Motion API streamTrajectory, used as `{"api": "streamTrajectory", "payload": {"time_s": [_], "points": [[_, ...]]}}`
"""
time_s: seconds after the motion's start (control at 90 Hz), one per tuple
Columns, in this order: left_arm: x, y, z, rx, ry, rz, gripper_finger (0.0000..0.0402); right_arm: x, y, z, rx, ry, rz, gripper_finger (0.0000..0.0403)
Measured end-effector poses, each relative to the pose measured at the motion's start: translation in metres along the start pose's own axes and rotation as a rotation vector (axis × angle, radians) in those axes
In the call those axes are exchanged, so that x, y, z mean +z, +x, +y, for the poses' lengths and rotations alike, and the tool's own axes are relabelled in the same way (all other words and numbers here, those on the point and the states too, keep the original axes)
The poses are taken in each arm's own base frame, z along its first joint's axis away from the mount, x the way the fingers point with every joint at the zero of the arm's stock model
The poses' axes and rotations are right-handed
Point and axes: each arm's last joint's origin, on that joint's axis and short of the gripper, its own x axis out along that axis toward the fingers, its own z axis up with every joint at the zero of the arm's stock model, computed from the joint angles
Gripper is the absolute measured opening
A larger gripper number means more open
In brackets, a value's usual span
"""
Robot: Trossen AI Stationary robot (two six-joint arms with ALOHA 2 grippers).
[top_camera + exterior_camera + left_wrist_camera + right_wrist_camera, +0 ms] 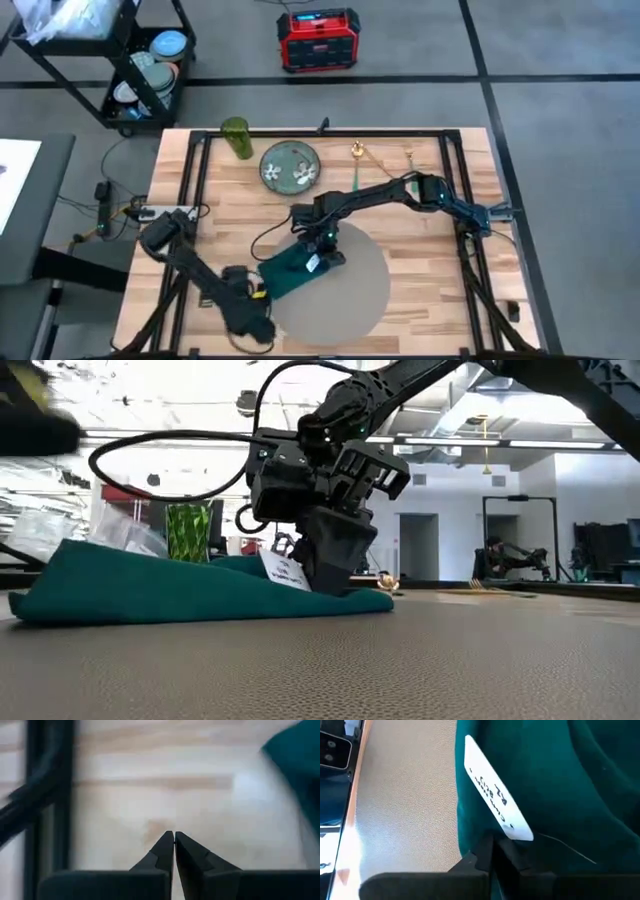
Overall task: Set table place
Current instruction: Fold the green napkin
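A dark green cloth napkin (292,270) with a white tag (495,795) lies on the left part of the round grey-beige placemat (345,295), part of it over the wooden table (420,215). My right gripper (493,851) is down on the napkin's far right end, shut on it. At the table's near left, my left gripper (174,842) hovers shut over bare wood with nothing in it, and the napkin's edge (300,765) shows beyond it. My right gripper pinches the napkin's edge (479,836) between its two fingers, right beside the white tag. The fingers (335,565) come from above, pointing down. The napkin lies slack on the placemat, rumpled, with its end (300,575) slightly raised at the fingers.
A green patterned plate (290,165) and a green cup (236,138) stand at the far side of the table, with gold cutlery (360,152) to their right. A black cart (140,60) and a red box (318,40) stand on the floor beyond.
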Motion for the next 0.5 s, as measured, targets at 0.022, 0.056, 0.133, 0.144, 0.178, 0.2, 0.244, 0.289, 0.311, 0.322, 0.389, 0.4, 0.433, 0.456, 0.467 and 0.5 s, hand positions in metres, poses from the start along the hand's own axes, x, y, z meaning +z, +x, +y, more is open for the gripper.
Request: {"api": "streamTrajectory", "payload": {"time_s": [0.022, 0.056, 0.133, 0.144, 0.178, 0.2, 0.244, 0.289, 0.311, 0.322, 0.389, 0.4, 0.433, 0.456, 0.467, 0.5], "points": [[0.001, -0.007, -0.001, -0.023, -0.005, 0.009, 0.0000, 0.000, 0.000, 0.000, 0.006, 0.000, -0.003, 0.0000], [0.003, -0.018, -0.004, -0.088, -0.013, 0.013, 0.0000, 0.000, 0.000, 0.000, 0.014, -0.001, -0.007, 0.0000], [0.008, -0.036, -0.012, -0.344, -0.051, -0.079, 0.0000, 0.001, 0.000, 0.000, 0.038, 0.009, -0.025, 0.0000], [0.008, -0.039, -0.014, -0.396, -0.061, -0.091, 0.0000, 0.002, 0.000, 0.000, 0.042, 0.011, -0.029, 0.0000], [0.006, -0.046, -0.024, -0.574, -0.105, -0.131, 0.0000, 0.003, 0.000, 0.000, 0.056, 0.017, -0.039, 0.0000], [0.004, -0.050, -0.031, -0.704, -0.149, -0.168, 0.0000, 0.004, -0.002, 0.001, 0.063, 0.015, -0.046, 0.0000], [0.003, -0.055, -0.042, -0.888, -0.235, -0.263, 0.0000, 0.006, -0.006, 0.001, 0.066, 0.018, -0.050, 0.0000], [0.007, -0.056, -0.052, -0.985, -0.316, -0.333, 0.0000, 0.007, -0.012, 0.001, 0.066, 0.017, -0.046, 0.0000], [0.008, -0.056, -0.055, -1.008, -0.353, -0.330, 0.0000, 0.007, -0.014, 0.001, 0.066, 0.011, -0.042, 0.0000], [0.008, -0.056, -0.056, -1.016, -0.368, -0.326, 0.0000, 0.007, -0.015, 0.001, 0.067, 0.009, -0.040, 0.0000], [0.011, -0.054, -0.067, -1.020, -0.414, -0.293, 0.0000, 0.006, -0.025, -0.001, 0.058, 0.003, -0.033, 0.0000], [0.011, -0.053, -0.069, -1.019, -0.418, -0.285, 0.0000, 0.005, -0.027, -0.001, 0.055, 0.004, -0.033, 0.0000], [0.010, -0.051, -0.072, -1.018, -0.423, -0.277, 0.0000, 0.004, -0.036, -0.004, 0.046, 0.012, -0.042, 0.0000], [0.009, -0.049, -0.074, -1.013, -0.422, -0.271, 0.0000, 0.003, -0.041, -0.006, 0.040, 0.017, -0.055, 0.0000], [0.008, -0.048, -0.076, -1.009, -0.422, -0.269, 0.0000, 0.003, -0.045, -0.007, 0.037, 0.018, -0.062, 0.0000], [0.006, -0.045, -0.079, -1.004, -0.424, -0.267, 0.0000, 0.002, -0.056, -0.008, 0.026, 0.019, -0.086, 0.0000]]}}
